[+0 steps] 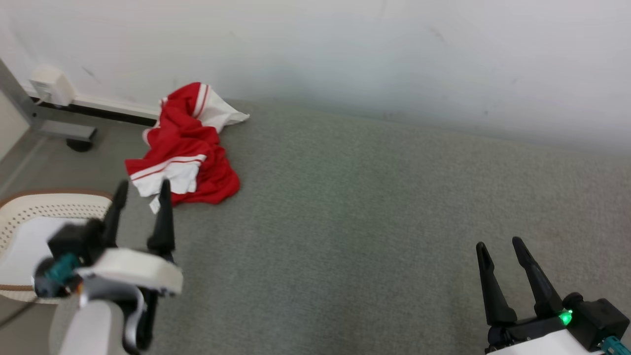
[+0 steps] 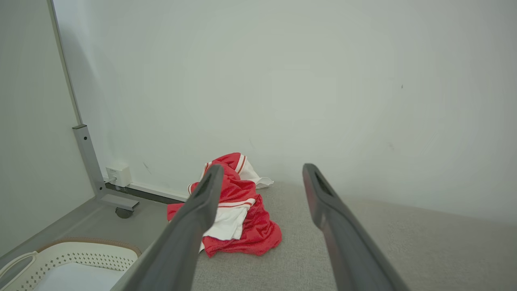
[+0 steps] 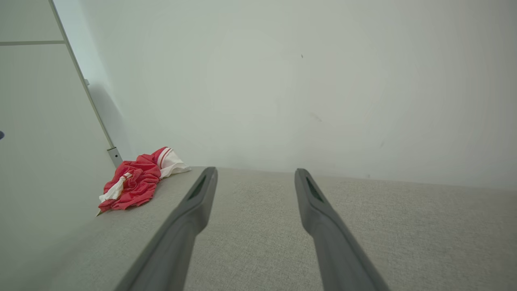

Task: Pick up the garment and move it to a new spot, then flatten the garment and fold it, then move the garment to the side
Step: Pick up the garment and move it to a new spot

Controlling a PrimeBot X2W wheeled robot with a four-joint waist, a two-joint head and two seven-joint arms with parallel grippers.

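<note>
At 10 o'clock, crumpled red-and-white garment [image 1: 185,148] on grey cloth surface [image 1: 345,197]; left gripper [image 1: 143,185] (8 o'clock) and right gripper [image 1: 499,243] (4 o'clock) both spread wide, empty.

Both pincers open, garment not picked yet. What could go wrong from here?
1. The red and white garment lies bunched at the left edge of the grey surface. A push from the left pincer could slide it off, near the basket.
2. It is crumpled in layers, so a pinch may catch only one fold and drag it unevenly.
</note>
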